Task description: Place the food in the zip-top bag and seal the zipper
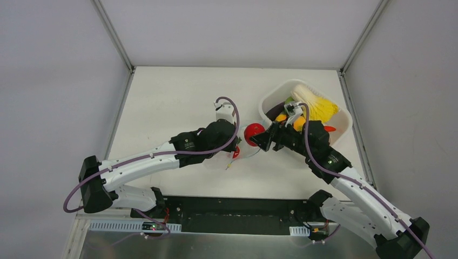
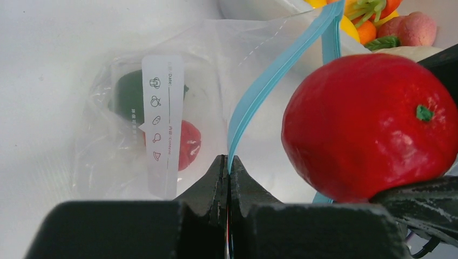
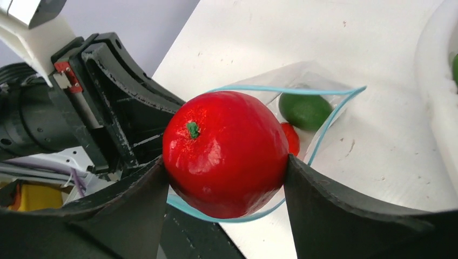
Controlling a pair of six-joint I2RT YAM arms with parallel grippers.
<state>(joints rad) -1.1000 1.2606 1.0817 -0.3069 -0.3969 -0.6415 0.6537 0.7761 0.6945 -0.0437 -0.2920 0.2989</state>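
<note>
Loading step, with the bag mouth held open. Nearest the arm bases, the left gripper (image 2: 227, 161) is clenched on the teal zipper (image 2: 270, 75), its jaws pressed together over one lip of the bag (image 2: 102, 162). This lifts that lip so the mouth gapes toward the right arm.

The right gripper (image 3: 224, 171) is grasping a red fruit (image 3: 224, 145), with a finger on each flank and the green stem mark facing the camera. The fruit hangs at the mouth. In the right wrist view the teal rim loops behind and beneath it, but whether it has crossed the rim cannot be told.

Deeper in the bag, which lies on the white counter (image 1: 173, 102), sit a green piece (image 3: 305, 110) and a smaller red piece (image 3: 291, 137), partly behind the white label (image 2: 162, 124).

Farthest off, the tub (image 1: 268, 101) holds more food, among it a yellow-white cabbage (image 1: 316, 102).

Judgement: the task is partway done and sealing has not begun. The next move calls for carrying the fruit past the rim and releasing it low inside, while the left grip holds the lip up. The fruit looks nearly as broad as the opening, so a centred entry matters; a snag could fold the mouth shut.
</note>
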